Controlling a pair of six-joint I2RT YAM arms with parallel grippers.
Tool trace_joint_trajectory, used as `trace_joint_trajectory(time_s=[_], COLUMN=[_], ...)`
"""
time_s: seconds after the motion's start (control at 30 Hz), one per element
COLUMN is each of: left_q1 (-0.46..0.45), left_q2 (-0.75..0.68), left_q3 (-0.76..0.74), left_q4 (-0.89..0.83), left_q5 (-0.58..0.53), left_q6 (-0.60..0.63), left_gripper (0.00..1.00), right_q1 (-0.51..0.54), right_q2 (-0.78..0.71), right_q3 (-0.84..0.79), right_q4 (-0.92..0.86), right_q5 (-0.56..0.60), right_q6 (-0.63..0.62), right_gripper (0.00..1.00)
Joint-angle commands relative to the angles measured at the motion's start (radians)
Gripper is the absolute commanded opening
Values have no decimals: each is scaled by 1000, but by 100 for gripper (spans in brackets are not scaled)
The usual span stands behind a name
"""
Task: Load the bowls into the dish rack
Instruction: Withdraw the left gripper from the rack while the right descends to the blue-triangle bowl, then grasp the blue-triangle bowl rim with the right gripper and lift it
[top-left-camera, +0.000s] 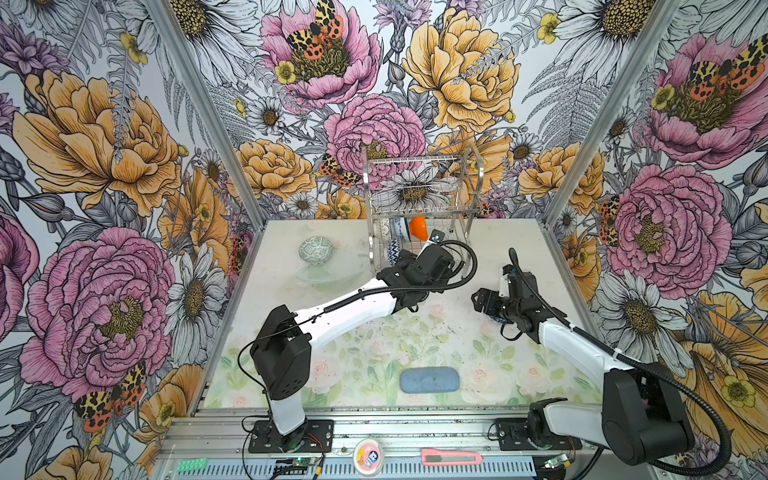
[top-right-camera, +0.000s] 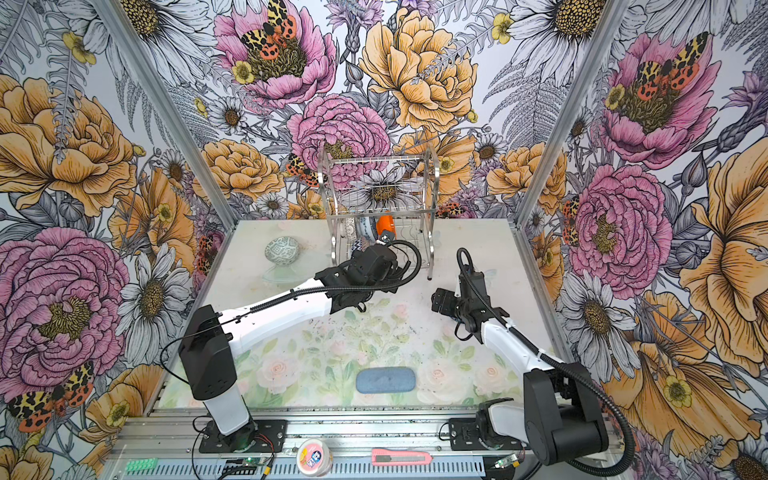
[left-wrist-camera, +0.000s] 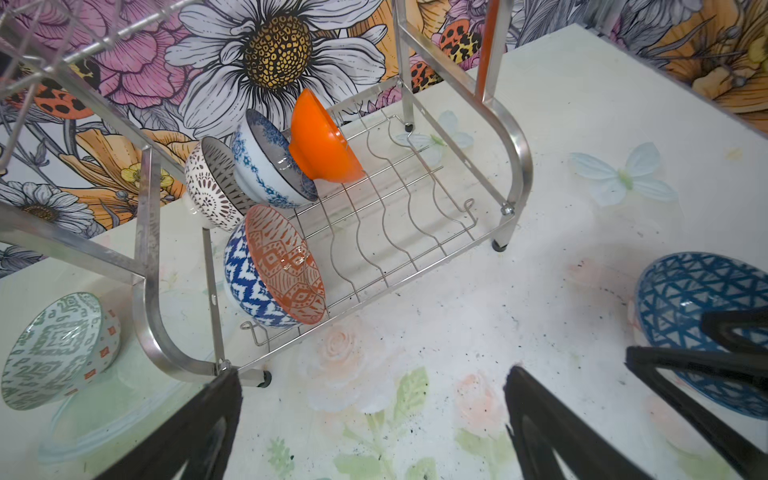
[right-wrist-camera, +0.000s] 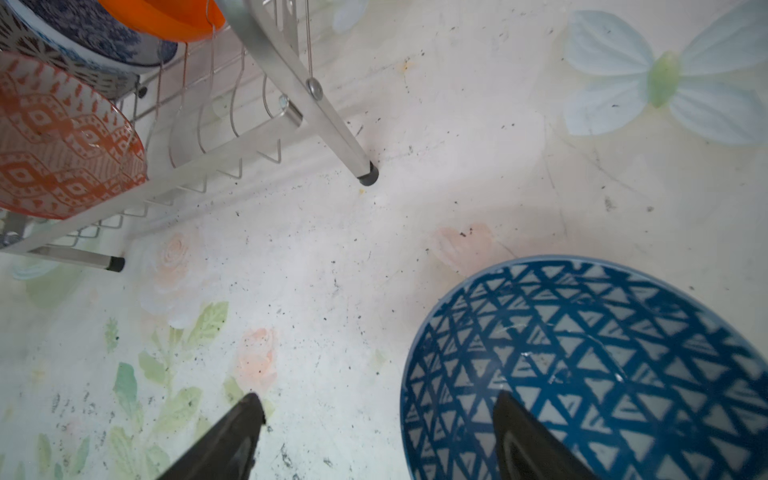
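Observation:
The silver dish rack (top-left-camera: 419, 199) stands at the back of the table. Its lower tier (left-wrist-camera: 399, 195) holds the black-and-white lattice bowl (left-wrist-camera: 208, 183), the blue floral bowl (left-wrist-camera: 266, 166), the plain orange bowl (left-wrist-camera: 320, 141) and the orange-white geometric bowl (left-wrist-camera: 282, 266), all on edge. The grey-green bowl (top-left-camera: 315, 249) lies on the table left of the rack. My left gripper (left-wrist-camera: 372, 372) is open over bare table before the rack. My right gripper (right-wrist-camera: 378, 397) is open astride the rim of the dark-blue triangle bowl (right-wrist-camera: 602, 365), one finger inside and one outside.
A flat blue-grey pad (top-left-camera: 429, 379) lies near the table's front edge. The rack's nearest leg (right-wrist-camera: 368, 176) stands a short way from the dark-blue bowl. A pink cutter (top-left-camera: 451, 457) and a round tin (top-left-camera: 368, 455) sit on the front rail. Floral walls enclose three sides.

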Motion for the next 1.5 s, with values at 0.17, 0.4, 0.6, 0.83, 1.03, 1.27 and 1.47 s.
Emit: trace_joint_trajectory(time_s=[0.17,0.4,0.6,0.83,1.03,1.27,1.47], left_q1=[17,71,78,89,100,111,120], left_q2=[-86,-162,-174,-197,-197,-232,-243], left_q3=[-123,-263,-280,-334,-348,-380,-414], left_q4=[140,246,222,256,266,282,305], left_q5=[100,234,234,245,287,317,319], left_q6=[-40,-136,-156,-187,-197,-189,-199], left_gripper=[99,99,99,99,99,99,99], right_q1=[16,33,70,83,95,95,95], right_q2=[79,147,186,213,224,210,190], right_q3=[-6,21,50,84,117,141,148], right_q4=[-8,-17,-30,-50,-83,-113,-124], right_q5=[66,78,108,126,128,128,97], right_q6=[-46,-63,-74,-81,-95,-107,-107], right_gripper=[71,52,39,21,9,0,0])
